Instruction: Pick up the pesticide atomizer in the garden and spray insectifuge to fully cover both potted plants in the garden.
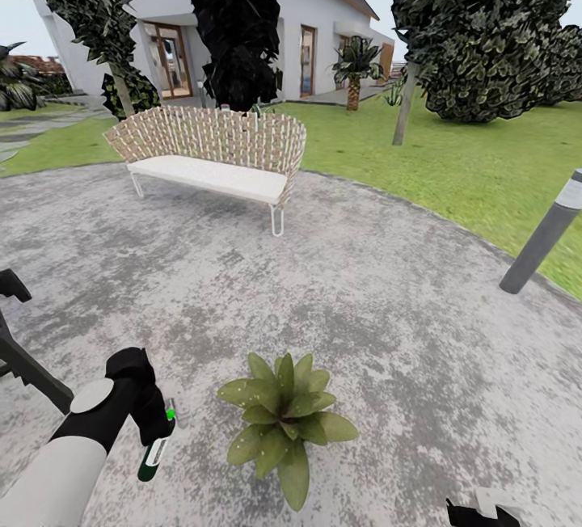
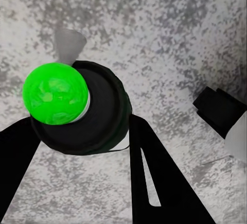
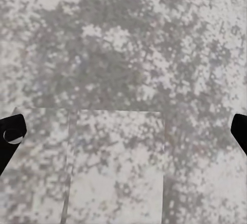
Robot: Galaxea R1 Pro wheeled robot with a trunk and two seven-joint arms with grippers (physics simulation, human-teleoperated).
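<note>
The left tool hangs low over the grey stone patio, at about 8 o'clock in the head view, and it is clamped around the pesticide atomizer. The slim dark bottle points downward and slightly outward, its bright green tip near the fingers and its greenish base toward the paving. In the left wrist view the atomizer sits between the two black fingers, seen end-on, with its round green cap facing the camera and speckled stone behind.

One potted plant stands on the patio at 6 o'clock, just to the right of the held bottle; its broad pointed leaves spread in a rosette, and the pot itself is hidden beneath them.

The right tool barely enters at 5 o'clock. In the right wrist view its dark fingertips stand wide apart, with nothing between them.

Farther off, a woven bench with a white seat stands at 11 o'clock, a grey bollard leans at 3 o'clock, and lawn, trees and a white house lie behind.
</note>
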